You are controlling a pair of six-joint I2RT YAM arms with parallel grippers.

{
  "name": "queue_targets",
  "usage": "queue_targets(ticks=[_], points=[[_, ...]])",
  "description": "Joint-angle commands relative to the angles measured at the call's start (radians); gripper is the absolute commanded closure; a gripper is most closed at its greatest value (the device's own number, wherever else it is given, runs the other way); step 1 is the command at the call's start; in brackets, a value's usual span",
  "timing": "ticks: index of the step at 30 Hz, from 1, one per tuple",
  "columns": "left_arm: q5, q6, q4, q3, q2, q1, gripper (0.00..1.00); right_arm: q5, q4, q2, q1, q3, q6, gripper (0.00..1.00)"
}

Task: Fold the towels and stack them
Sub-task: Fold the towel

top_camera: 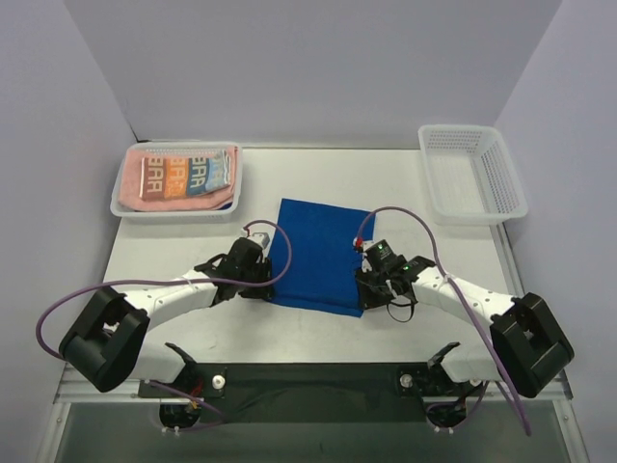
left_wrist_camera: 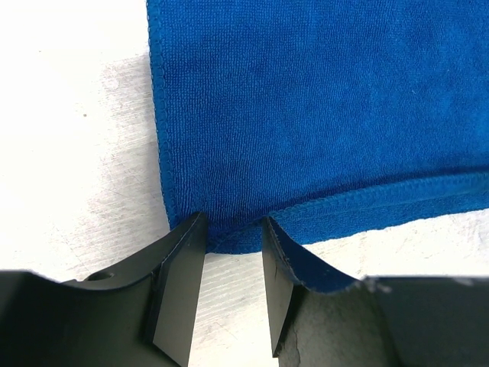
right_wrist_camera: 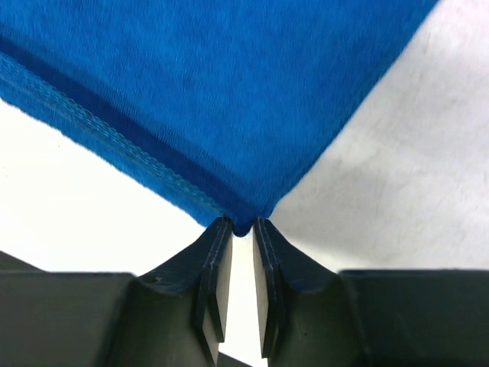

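Pinching blue towel (top_camera: 313,253) on table (top_camera: 318,336).
Wrist cams only: right pincer (right_wrist_camera: 242,223) nipped on 5 o'clock corner; left pincer (left_wrist_camera: 233,222) half-open astride 7 o'clock corner.

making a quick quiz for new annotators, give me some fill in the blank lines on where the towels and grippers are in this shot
1. The spread towel on the table is ____ in colour.
2. The folded lettered towel lies on the pink towel in the basket on the ____ of the top view.
3. The left gripper and the right gripper each sit at a near ____ of the spread towel.
Missing words: blue; left; corner.
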Motion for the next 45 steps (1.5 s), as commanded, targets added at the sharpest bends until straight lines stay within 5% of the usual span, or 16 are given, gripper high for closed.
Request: queue_targets(ticks=[1,8,16,25,33,45], points=[[0.009,-0.025,-0.003,-0.015,-0.02,0.001,0.54,0.001,-0.032,-0.071,0.006,-0.031,0.062,0.8],[0.015,-0.04,-0.007,-0.003,-0.057,0.001,0.46,-0.031,-0.044,-0.13,0.021,-0.004,0.013,0.65],[-0.001,-0.055,-0.079,0.029,-0.175,0.001,0.37,-0.046,-0.078,-0.111,0.078,0.094,-0.084,0.64],[-0.028,-0.061,-0.095,0.06,-0.2,0.001,0.45,0.004,-0.038,0.069,0.131,0.248,-0.062,0.67],[-0.016,-0.074,-0.058,0.104,-0.112,-0.006,0.5,0.009,0.033,0.198,0.239,0.2,-0.027,0.73],[-0.008,-0.101,-0.033,0.047,-0.078,-0.022,0.51,0.069,0.002,0.049,0.274,0.075,0.036,0.73]])
